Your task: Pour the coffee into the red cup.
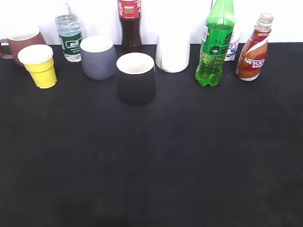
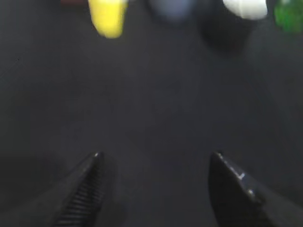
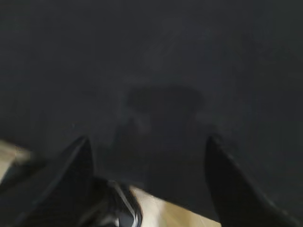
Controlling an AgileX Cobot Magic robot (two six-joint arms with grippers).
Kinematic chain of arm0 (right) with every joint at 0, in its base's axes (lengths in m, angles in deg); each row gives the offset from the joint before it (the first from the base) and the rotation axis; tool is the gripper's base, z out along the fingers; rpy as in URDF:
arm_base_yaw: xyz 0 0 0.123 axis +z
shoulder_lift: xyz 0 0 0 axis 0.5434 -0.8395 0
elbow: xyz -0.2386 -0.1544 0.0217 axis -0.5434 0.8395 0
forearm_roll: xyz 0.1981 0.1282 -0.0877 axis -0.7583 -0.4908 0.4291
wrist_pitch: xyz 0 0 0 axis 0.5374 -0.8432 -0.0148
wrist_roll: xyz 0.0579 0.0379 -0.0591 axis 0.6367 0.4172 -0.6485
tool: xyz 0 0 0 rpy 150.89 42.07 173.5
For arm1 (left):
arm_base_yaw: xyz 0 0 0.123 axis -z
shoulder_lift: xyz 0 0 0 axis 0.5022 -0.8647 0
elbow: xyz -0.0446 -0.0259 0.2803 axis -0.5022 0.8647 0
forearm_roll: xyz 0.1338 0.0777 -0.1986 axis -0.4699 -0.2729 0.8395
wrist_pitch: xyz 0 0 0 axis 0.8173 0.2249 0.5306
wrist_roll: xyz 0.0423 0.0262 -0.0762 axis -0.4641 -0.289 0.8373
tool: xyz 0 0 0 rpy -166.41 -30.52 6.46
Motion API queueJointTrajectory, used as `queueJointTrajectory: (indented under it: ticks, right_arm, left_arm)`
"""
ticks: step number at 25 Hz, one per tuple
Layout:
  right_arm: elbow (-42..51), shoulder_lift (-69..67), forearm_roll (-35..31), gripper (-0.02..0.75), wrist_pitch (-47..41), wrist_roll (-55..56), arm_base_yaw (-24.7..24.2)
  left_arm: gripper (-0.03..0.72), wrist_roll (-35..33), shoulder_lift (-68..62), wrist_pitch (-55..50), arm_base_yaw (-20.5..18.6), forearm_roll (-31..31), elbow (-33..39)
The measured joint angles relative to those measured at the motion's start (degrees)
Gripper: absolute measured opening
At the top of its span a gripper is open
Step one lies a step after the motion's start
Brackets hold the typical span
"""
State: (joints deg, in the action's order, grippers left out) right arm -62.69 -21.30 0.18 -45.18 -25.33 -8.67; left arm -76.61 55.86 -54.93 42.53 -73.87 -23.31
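Standing at the far left of the black table (image 1: 151,165), the red cup (image 1: 21,43) is a brick-red rounded mug with an off-white inside; its handle points left and its near side is partly hidden by the yellow cup (image 1: 40,65) just in front of it. Right of these along the far edge come a water bottle (image 1: 69,37), a grey cup (image 1: 98,56), a cola bottle (image 1: 129,26) and, nearer than the rest, a black cup (image 1: 136,78) with a pale inside. Further right stand a white cup (image 1: 173,53) and a green bottle (image 1: 216,45). At the far right the coffee (image 1: 253,49) stands upright, well apart from the red cup: a small bottle with a brown-and-orange wrapper, a white swirl, the word Nescafe and a clear neck.

Neither arm shows in the exterior view. The left gripper (image 2: 156,163) hangs over bare cloth with its jaws spread wide and nothing between them. The right gripper (image 3: 149,144) is likewise spread wide and empty, over dark cloth near the table's edge.
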Motion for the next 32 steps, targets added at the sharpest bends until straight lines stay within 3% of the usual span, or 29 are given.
queueJointTrajectory:
  ticks: [2,4,7,11,14,32]
  right_arm:
    - [0.00,0.95,-0.06,0.570,0.11,0.00,-5.13]
    - [0.00,2.73,-0.24,0.570,0.17,0.00,-13.33]
    - [0.00,6.37,-0.24,0.570,0.21,0.00,-18.89]
    - [0.00,8.71,-0.24,0.570,0.28,0.00,-19.32]
    - [0.00,8.71,-0.24,0.570,0.28,0.00,-19.32]
    - [0.07,18.12,-0.26,0.570,0.41,0.00,-19.32]
  left_arm:
    - [0.519,0.00,0.78,1.13,-3.34,0.00,0.00]
    - [0.519,0.00,0.87,2.50,-9.14,0.00,0.02]
    - [0.519,0.00,0.87,2.85,-11.83,0.00,0.02]
    - [0.519,0.00,0.87,2.84,-11.83,0.00,0.02]
    - [0.490,0.00,0.87,-5.09,-11.83,-2.14,0.33]
    - [0.354,0.00,3.49,-6.69,-12.47,-3.05,2.89]
